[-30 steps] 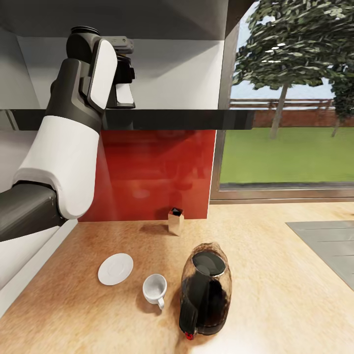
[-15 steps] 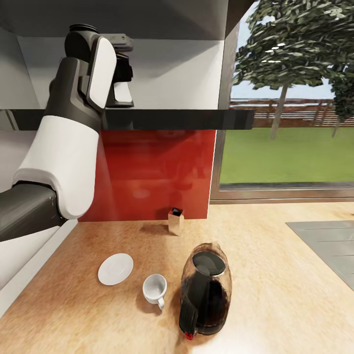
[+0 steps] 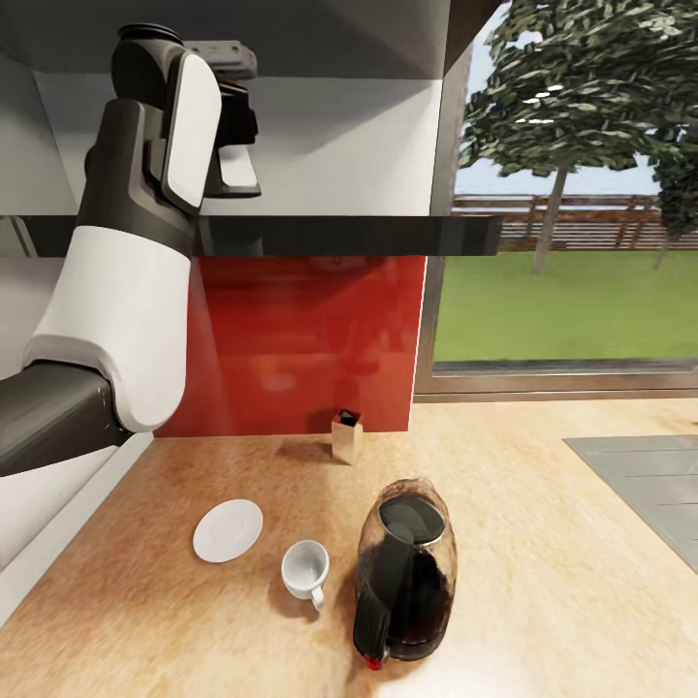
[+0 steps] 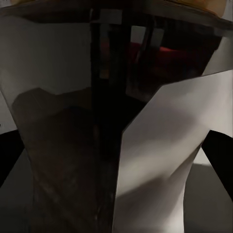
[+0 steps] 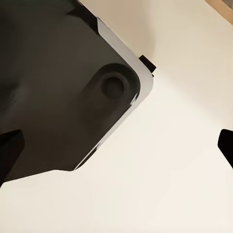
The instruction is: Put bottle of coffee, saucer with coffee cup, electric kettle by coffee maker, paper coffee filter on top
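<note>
My left gripper (image 3: 233,145) is raised above the thin black kitchen shelf (image 3: 368,236) and shut on the bottle of coffee (image 3: 238,173). Close up in the left wrist view, the bottle of coffee (image 4: 150,160) is dark with a white label. On the light wood countertop (image 3: 543,582) lies the white saucer (image 3: 228,529). The white coffee cup (image 3: 305,570) stands beside it, not on it. The dark glass electric kettle (image 3: 402,582) stands right of the cup. My right gripper (image 5: 116,145) is open over a pale surface. The coffee maker and the paper coffee filter are out of view.
A small tan box with a dark top (image 3: 346,436) stands at the foot of the red backsplash (image 3: 310,339). A grey steel panel (image 3: 650,485) is set into the worktop at the right. A large window (image 3: 572,242) fills the far right.
My left arm has risen, and the bottle has gone up with the gripper, off the shelf. Nothing on the countertop has moved.
</note>
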